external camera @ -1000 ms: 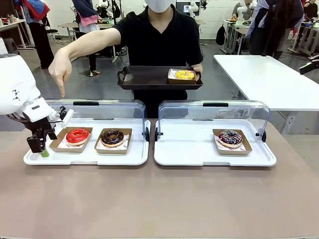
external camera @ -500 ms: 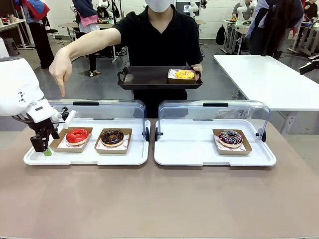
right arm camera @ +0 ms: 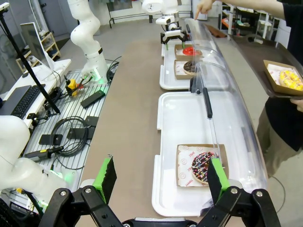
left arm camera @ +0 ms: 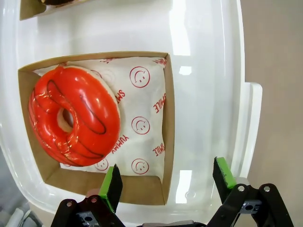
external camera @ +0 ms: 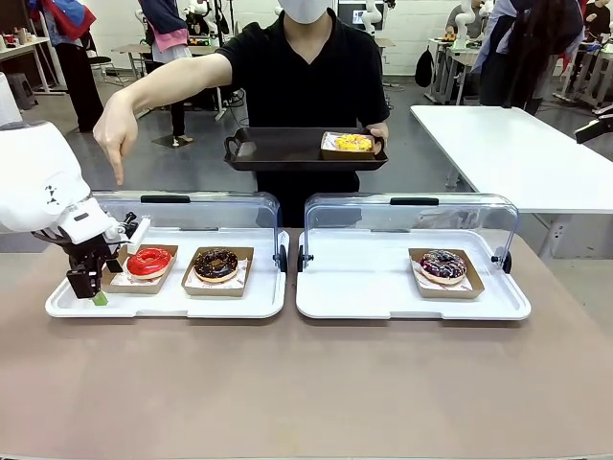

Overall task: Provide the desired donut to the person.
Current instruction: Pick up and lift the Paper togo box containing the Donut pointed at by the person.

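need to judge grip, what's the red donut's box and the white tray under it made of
Red donut's box: thin brown cardboard, matte, judging by its folded upright walls and raw edges. White tray: probably glossy moulded plastic, given the bright light reflections on it.

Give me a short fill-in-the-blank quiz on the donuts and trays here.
The pointed-at donut near the person's hand is glazed ___.
The carried donut on the black tray is ___.
The left gripper, at that first donut's box, is ___.
The right-hand white tray holds just ___ donut.
Missing: red; yellow; open; one.
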Robot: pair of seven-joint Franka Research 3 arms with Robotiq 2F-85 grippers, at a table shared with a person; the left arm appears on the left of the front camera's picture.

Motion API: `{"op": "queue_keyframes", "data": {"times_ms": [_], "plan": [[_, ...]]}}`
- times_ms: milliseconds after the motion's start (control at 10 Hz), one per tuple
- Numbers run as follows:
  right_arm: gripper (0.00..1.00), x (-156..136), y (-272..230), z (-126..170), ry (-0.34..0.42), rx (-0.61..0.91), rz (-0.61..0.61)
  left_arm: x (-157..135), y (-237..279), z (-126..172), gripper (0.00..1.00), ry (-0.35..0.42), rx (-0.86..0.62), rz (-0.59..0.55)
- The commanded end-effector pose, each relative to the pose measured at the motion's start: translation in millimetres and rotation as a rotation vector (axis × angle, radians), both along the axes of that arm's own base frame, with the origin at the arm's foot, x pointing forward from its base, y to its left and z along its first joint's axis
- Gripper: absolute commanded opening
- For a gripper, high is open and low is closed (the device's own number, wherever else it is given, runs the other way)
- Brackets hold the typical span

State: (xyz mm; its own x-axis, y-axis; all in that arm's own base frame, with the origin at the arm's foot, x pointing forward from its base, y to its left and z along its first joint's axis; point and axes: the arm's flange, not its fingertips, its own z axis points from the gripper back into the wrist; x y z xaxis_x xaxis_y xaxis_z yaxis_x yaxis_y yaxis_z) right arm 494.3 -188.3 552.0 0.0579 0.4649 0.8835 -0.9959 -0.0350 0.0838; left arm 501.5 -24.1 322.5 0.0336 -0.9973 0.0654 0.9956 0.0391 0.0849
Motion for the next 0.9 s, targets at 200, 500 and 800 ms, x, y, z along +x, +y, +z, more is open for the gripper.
{"op": "queue_keyframes", "data": {"times_ms": [200, 500, 800], "plan": [[1.0, -0.5, 1.3, -0.7, 0.007, 0.001, 0.002, 5.9, 4.2, -5.3, 1.0, -0.007, -0.018, -0.027], [1.0, -0.5, 1.3, -0.7, 0.007, 0.001, 0.002, 4.9, 5.0, -3.7, 0.0, -0.016, -0.019, -0.032], [1.0, -0.5, 1.3, -0.7, 0.007, 0.001, 0.002, 3.9, 5.0, -2.1, 0.0, -0.019, -0.03, -0.019]]}}
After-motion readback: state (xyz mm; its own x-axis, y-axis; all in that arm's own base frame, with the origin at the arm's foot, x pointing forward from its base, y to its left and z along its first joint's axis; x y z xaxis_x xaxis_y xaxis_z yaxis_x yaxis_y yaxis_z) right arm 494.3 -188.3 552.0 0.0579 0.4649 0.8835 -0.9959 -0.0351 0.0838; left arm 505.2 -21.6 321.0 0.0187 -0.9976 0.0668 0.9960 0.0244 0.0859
